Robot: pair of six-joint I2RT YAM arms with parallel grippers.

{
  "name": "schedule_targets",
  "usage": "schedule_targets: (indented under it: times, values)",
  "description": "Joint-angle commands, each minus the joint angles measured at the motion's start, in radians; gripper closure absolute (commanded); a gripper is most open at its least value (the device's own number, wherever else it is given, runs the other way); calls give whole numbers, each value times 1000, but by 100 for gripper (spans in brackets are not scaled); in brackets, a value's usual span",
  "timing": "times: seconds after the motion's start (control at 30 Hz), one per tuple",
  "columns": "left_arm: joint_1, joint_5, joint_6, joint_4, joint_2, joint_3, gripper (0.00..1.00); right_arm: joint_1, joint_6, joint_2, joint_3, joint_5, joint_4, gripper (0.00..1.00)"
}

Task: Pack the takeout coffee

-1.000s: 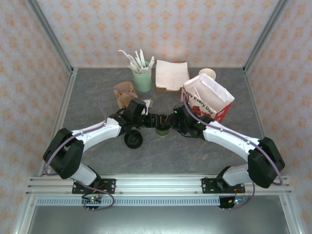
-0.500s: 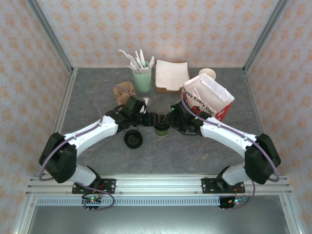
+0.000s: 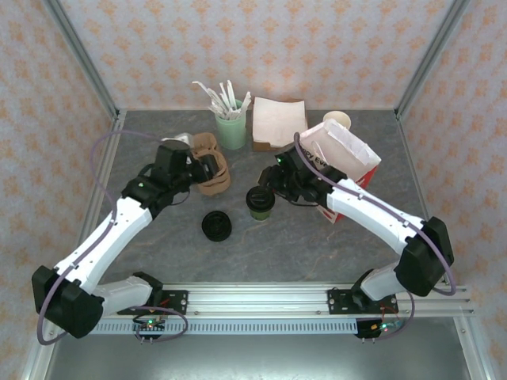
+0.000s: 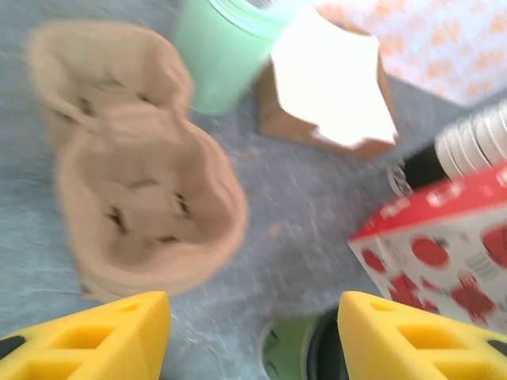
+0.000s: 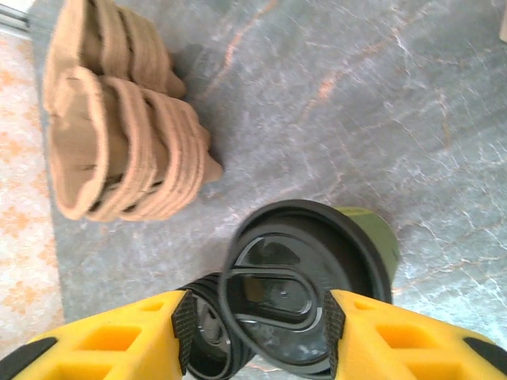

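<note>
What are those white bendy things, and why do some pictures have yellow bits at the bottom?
They are two robot arms, the left arm and the right arm. One picture is taken from above. The other two come from cameras on the wrists, and the yellow bits are gripper fingers. On the grey table stand a green coffee cup with a black lid, a red-and-white bag, a loose black lid and brown cardboard cup trays. The left gripper is open and empty. The right gripper is open over the coffee's lid, not gripping it as far as I can see.
</note>
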Motion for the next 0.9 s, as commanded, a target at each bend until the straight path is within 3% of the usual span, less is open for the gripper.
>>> schedule_targets:
  times: [0.0, 0.3, 0.87]
  values:
    - [91, -17, -44, -21, 21, -19, 41, -1, -29, -26, 40, 8, -66, 51]
    - [224, 156, -84, 86, 199, -15, 49, -1, -5, -41, 76, -46, -36, 53]
    - [239, 156, -90, 136, 307, -4, 54, -1, -1, -51, 82, -47, -39, 53]
